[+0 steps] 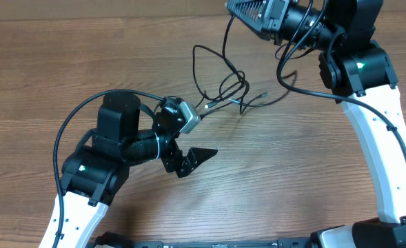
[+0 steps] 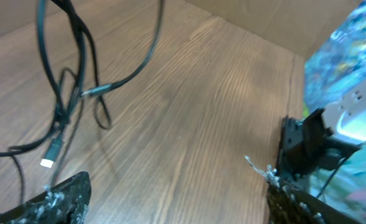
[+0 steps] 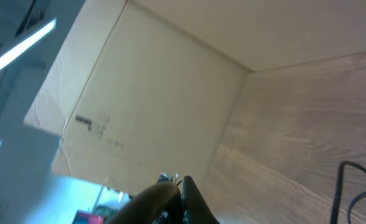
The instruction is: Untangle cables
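The thin black cables (image 1: 227, 86) hang tangled above the wood table at centre back, with a silvery plug (image 1: 208, 107) at their near end. One strand rises to my right gripper (image 1: 230, 8), which is raised at the back and shut on it. In the right wrist view the fingers (image 3: 181, 182) are pressed together, and a cable loop (image 3: 347, 180) shows at the lower right. My left gripper (image 1: 196, 160) is open and empty, just in front of the tangle. In the left wrist view the cables (image 2: 77, 74) and plug (image 2: 51, 152) lie beyond the left of the wide-open jaws (image 2: 176, 199).
A cardboard wall (image 3: 158, 93) stands along the table's far edge (image 1: 120, 8). The right arm's own thicker black cable (image 1: 292, 86) loops over the table at the right of the tangle. Bare wood (image 1: 278, 179) lies in front.
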Motion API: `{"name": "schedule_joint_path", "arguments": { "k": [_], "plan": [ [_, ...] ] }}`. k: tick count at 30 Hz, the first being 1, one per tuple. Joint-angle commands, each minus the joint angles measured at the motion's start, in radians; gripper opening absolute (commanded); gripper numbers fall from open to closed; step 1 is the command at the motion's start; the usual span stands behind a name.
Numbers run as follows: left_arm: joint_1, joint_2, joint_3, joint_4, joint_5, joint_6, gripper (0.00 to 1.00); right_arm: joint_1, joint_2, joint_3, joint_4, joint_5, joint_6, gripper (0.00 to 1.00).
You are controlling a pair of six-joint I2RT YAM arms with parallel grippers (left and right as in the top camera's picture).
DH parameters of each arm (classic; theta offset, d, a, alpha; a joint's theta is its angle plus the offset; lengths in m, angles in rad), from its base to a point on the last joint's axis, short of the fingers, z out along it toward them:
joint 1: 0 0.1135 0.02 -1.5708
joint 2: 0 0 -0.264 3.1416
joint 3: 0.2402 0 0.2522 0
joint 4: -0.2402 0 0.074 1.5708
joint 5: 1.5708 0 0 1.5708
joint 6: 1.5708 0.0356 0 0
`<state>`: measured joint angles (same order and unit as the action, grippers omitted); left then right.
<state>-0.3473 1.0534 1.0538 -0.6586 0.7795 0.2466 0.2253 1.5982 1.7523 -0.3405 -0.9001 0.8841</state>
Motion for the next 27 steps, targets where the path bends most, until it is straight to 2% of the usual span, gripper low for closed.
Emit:
{"name": "schedule_joint_path", "arguments": {
  "k": [1,6,11,14,19,24,27],
  "plan": [
    [-0.006,0.005,0.010,0.005,-0.032,0.085,0.93,0.001,0.001,0.034,-0.027,-0.098,-0.129,0.04],
    [-0.005,-0.009,0.010,0.023,-0.038,0.146,0.98,0.001,0.001,0.034,-0.160,-0.108,-0.254,0.04],
    [-0.005,-0.016,0.010,0.027,-0.223,0.206,0.99,0.002,0.001,0.034,-0.216,-0.159,-0.291,0.04],
    [-0.005,-0.016,0.010,0.023,-0.295,0.297,1.00,0.002,0.001,0.034,-0.212,-0.216,-0.291,0.04],
    [-0.005,-0.015,0.010,0.024,-0.304,0.510,1.00,0.002,0.001,0.034,-0.211,-0.317,-0.291,0.04],
    [-0.005,-0.014,0.010,0.030,-0.304,0.632,1.00,0.002,0.001,0.034,-0.193,-0.428,-0.291,0.04],
    [-0.005,-0.009,0.010,0.050,-0.292,0.644,1.00,0.004,0.001,0.034,-0.151,-0.515,-0.291,0.04]
  ]
}}
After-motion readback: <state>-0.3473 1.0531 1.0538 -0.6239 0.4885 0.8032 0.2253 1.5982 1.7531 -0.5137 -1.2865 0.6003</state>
